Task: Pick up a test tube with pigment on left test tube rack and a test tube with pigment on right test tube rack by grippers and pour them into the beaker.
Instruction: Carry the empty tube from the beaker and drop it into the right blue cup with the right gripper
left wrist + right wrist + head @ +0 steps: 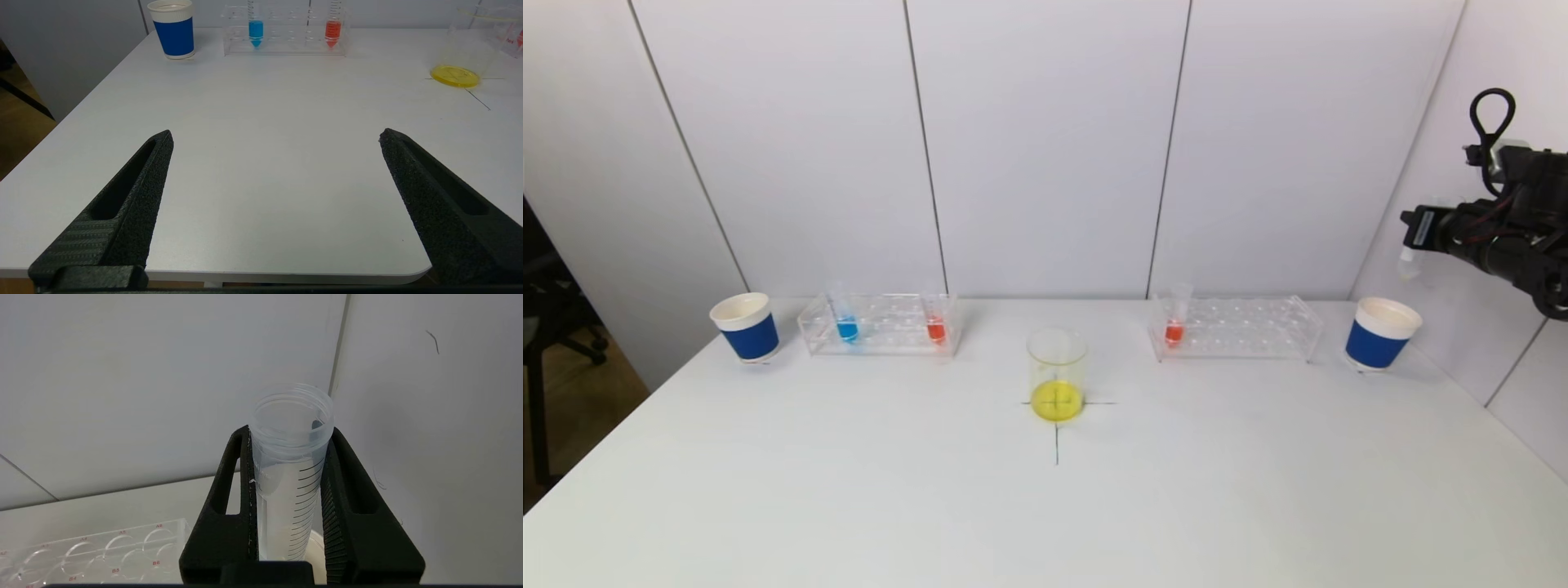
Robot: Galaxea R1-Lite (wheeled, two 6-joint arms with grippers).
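Yellow liquid already sat in the clear glass beaker (1057, 376); right end effector (288, 490) was clamped on an emptied clear graduated tube (291, 457), left end effector (276, 141) gaped apart, nothing picked yet

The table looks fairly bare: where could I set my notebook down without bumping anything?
The whole near half of the table, in front of the beaker, is bare. Gaps also lie between the beaker and the left rack, and between it and the right rack. The back row is crowded: the racks, with a blue cup and another cup at the ends.
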